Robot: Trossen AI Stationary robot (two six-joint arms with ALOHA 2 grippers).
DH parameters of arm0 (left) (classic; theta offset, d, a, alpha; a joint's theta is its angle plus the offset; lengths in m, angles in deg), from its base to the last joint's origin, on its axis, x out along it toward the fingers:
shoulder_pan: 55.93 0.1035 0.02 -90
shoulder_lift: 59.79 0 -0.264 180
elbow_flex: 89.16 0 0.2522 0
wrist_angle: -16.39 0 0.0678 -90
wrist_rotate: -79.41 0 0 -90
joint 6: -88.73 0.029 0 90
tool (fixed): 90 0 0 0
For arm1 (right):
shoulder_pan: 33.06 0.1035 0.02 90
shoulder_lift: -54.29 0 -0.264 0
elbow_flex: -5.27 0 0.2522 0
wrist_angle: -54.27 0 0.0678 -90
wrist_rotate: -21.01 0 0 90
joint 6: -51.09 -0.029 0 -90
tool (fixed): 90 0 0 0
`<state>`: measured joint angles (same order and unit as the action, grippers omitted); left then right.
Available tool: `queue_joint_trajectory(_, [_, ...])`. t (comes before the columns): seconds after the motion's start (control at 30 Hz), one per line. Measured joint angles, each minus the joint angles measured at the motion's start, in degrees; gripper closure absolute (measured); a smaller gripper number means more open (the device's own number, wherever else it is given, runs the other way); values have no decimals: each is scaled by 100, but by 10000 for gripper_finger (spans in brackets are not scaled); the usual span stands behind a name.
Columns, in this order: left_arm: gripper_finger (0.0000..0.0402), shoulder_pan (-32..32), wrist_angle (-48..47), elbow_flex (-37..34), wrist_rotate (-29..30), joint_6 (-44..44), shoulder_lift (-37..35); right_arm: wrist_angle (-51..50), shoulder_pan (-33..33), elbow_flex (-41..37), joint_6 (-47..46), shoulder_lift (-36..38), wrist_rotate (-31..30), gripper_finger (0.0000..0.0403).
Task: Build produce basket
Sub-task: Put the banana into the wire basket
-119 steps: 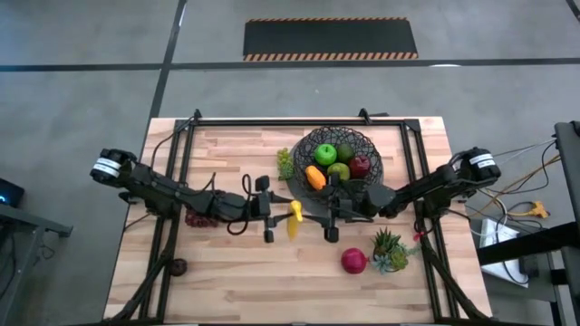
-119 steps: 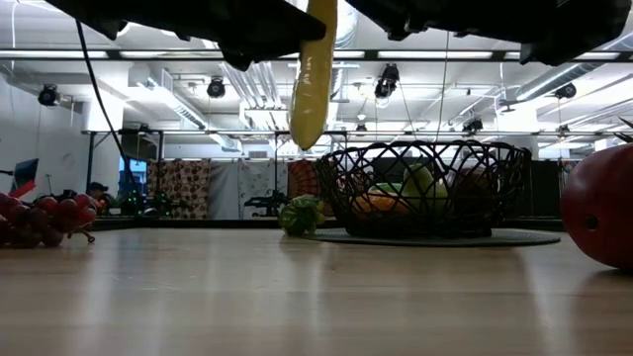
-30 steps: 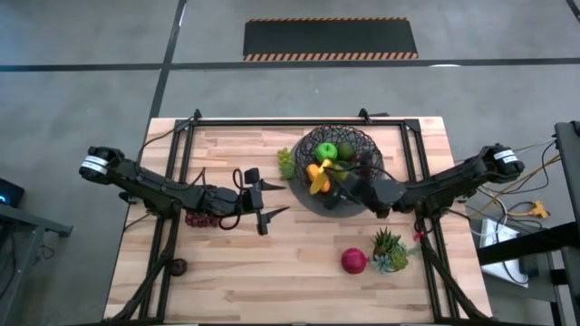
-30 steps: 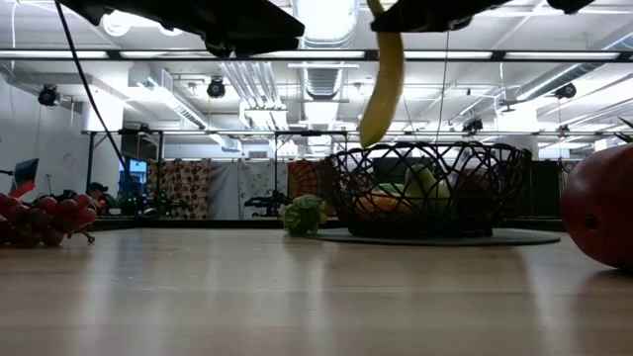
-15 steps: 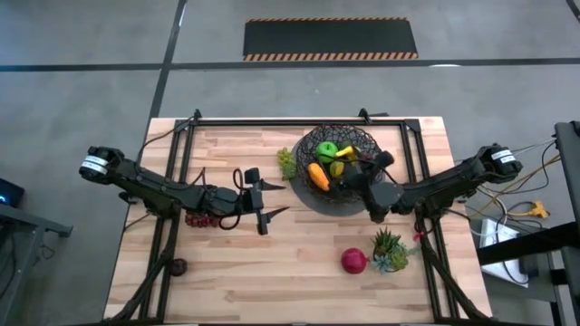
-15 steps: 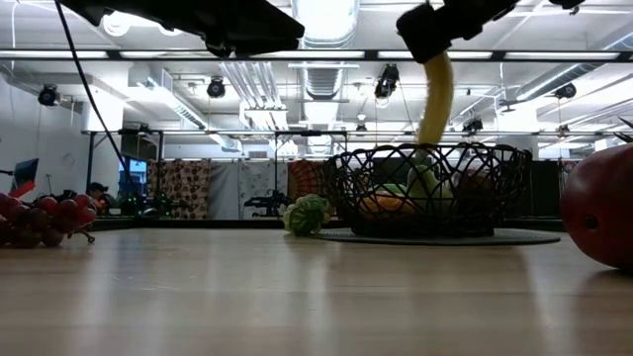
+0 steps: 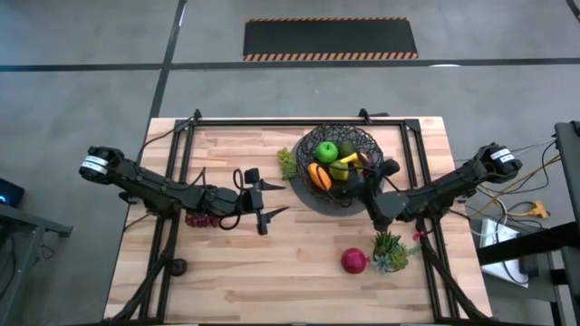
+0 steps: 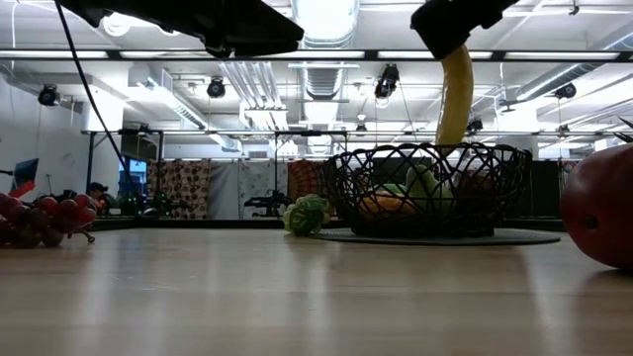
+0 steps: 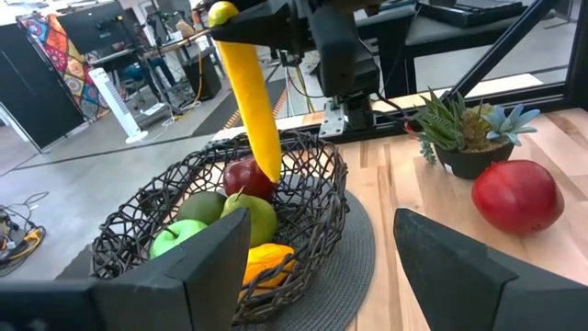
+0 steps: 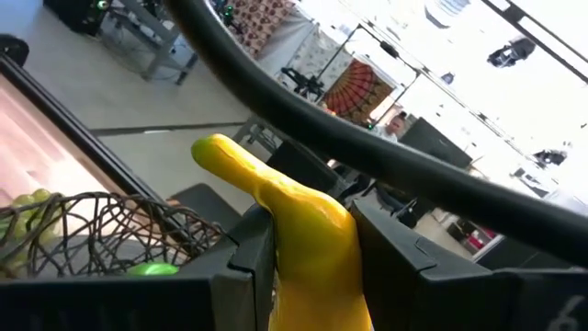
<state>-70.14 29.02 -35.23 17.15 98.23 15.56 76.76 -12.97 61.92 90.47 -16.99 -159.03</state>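
Yellow banana (image 8: pixel 455 96): long toy fruit hanging upright above the basket, upper end clamped between the fingers of the right gripper (image 7: pixel 372 169); lower tip at rim level in the low view, right of centre.
Round black woven-wire basket (image 7: pixel 362 143): stands on a dark grey disc base (image 9: pixel 354 241), upper centre of the light wooden table (image 7: pixel 236 272) in the high view.
Basket contents: green apple (image 7: pixel 325 151), orange piece (image 7: pixel 317 177), green pear (image 9: pixel 250 213), dark red apple (image 9: pixel 243 173).
Left gripper (image 7: pixel 269 200): left of centre in the high view, fingers spread apart, holding nothing.
Purple grapes (image 7: pixel 203 217): on the table under the left arm; far left edge of the low view.
Green grapes (image 7: pixel 286 163): on the table, touching the basket's left side.
Large red pomegranate (image 7: pixel 353 261): lower right of the table, just beside the small spiky green potted plant (image 7: pixel 391 249).
Small dark round object (image 7: pixel 178 266): lower left of the table, kind unclear.
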Motion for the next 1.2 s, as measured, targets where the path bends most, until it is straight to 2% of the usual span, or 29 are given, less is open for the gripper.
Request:
queue_joint_trajectory(0.2, [150,0,0,-9,2,-2,2,-35,5,0,201,-8,1,296])
queue_joint_trajectory(0.3, [150,0,2,-9,2,-4,2,-415,5,0,255,-9,-1,296])
queue_joint_trajectory(0.83, [150,1,2,-24,2,-7,2,-2585,5,-16,-796,-13,35,297])
queue_joint_trajectory(1.07, [150,0,4,-24,4,-7,2,-3446,3,-29,-1596,-15,632,291])
queue_joint_trajectory(1.2, [150,0,4,-24,2,-7,2,-3732,3,-32,-2047,-17,653,289])
